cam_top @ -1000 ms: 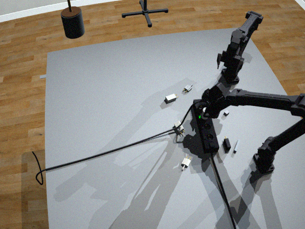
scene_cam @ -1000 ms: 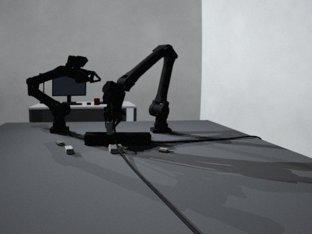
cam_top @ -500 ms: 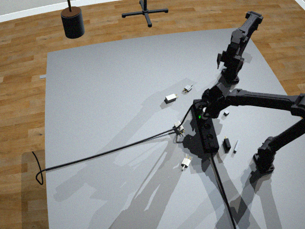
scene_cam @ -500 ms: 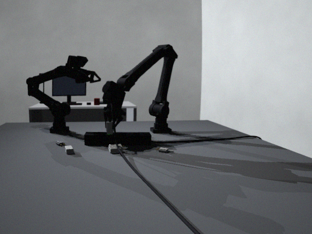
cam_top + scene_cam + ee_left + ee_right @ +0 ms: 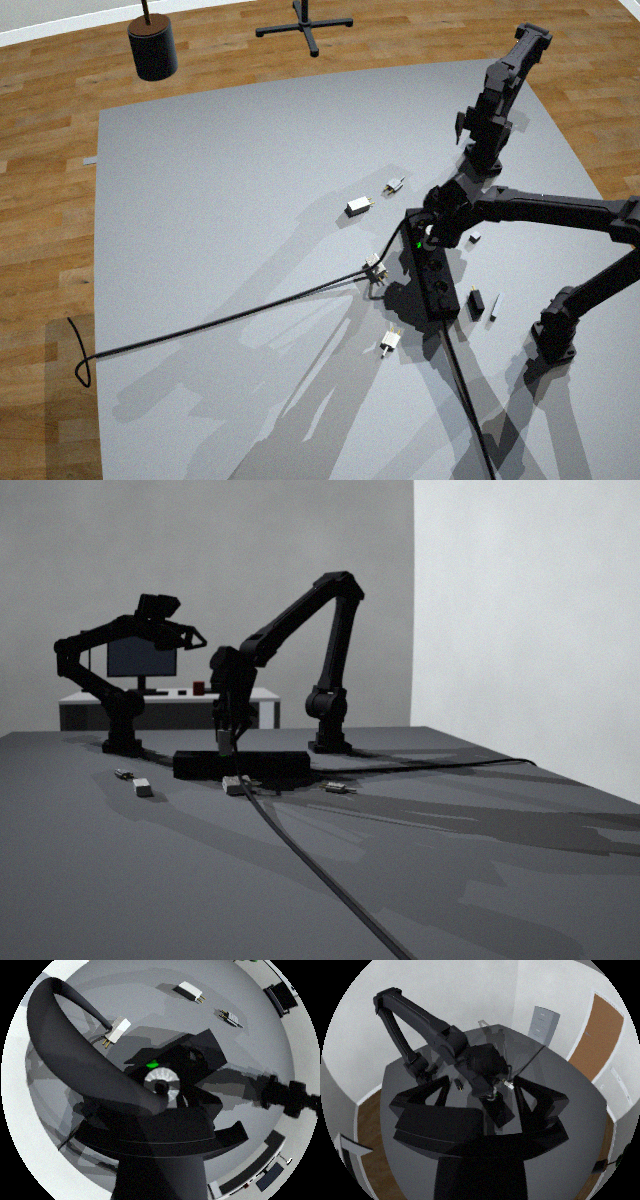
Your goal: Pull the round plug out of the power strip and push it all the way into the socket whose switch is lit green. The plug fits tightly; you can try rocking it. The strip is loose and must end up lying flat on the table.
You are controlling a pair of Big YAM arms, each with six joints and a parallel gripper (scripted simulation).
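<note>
The black power strip (image 5: pixel 448 310) (image 5: pixel 279 765) (image 5: pixel 212 1050) (image 5: pixel 498 1112) looks flat on the table. Its green light (image 5: pixel 418 245) (image 5: pixel 223 755) (image 5: pixel 152 1064) glows beside the plug. The round plug (image 5: pixel 429 230) (image 5: pixel 224 741) (image 5: pixel 161 1073) is light grey and stands upright at that socket, its lower end meeting the strip's top. Its prongs and how deep it sits are hidden. My left gripper (image 5: pixel 226 737) is shut on the plug from above; its fingertips are partly hidden. My right gripper (image 5: pixel 197 638) is open and empty, high and away from the strip.
The plug's black cable (image 5: pixel 227 317) (image 5: pixel 320 870) (image 5: pixel 42 1030) arches over a white adapter (image 5: pixel 374 262) (image 5: pixel 235 785) (image 5: pixel 118 1030). Other white adapters (image 5: pixel 358 206) (image 5: pixel 389 339) lie nearby. A black adapter (image 5: pixel 476 302) and grey bar (image 5: pixel 496 306) lie beside the strip.
</note>
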